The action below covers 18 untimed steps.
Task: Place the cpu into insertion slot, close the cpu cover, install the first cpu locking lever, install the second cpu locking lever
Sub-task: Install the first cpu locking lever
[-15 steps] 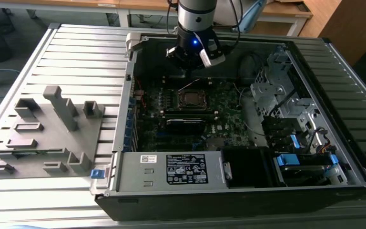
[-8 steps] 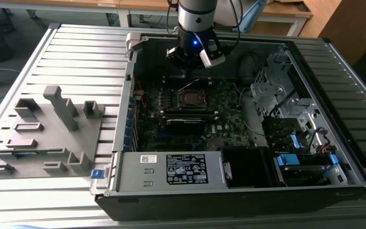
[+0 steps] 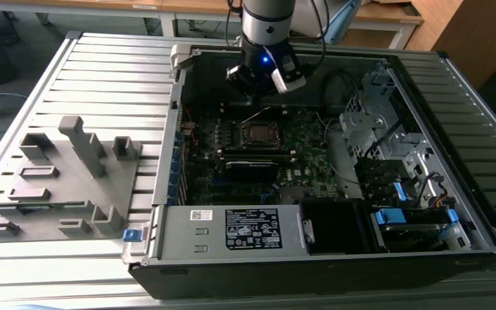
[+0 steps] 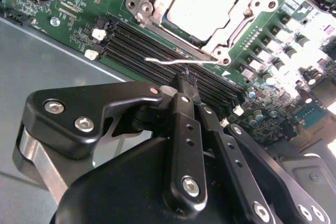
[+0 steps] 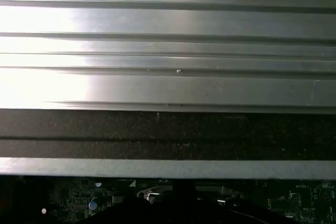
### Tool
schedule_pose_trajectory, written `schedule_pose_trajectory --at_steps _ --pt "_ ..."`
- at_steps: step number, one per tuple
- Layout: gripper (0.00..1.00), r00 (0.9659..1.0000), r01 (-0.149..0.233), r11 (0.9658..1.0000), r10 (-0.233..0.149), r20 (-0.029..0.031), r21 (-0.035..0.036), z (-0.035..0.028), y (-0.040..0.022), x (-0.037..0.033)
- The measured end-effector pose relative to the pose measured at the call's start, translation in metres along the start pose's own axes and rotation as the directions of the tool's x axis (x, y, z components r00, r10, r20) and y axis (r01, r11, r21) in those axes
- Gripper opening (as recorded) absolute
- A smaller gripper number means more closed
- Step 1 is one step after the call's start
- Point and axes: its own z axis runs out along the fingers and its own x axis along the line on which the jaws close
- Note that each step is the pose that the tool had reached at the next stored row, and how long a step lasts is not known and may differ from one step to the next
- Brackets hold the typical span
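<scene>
Hovering nr lever (image 4: 181, 61), pincer (image 4: 186, 82) closed

A workshop lab: open computer case (image 3: 317, 276) on slatted metal bench (image 3: 110, 71)

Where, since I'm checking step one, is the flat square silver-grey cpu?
In the second wrist view the cpu sits inside the shiny-rimmed insertion slot on the green motherboard, beside the long black memory slots.

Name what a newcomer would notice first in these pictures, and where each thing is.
The open computer case lies on the slatted metal table, with the robot arm poised over its far side. In the second wrist view, the tool is close to a thin wire lever beside the chip, which lies framed by its silver cover.
</scene>
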Motion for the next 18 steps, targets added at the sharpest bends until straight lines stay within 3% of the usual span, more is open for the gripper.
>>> schedule_pose_trajectory --at_steps 18 --pt "0.11 1.0 0.0 1.0 0.0 0.0 0.0005 0.0052 -0.0007 -0.0017"
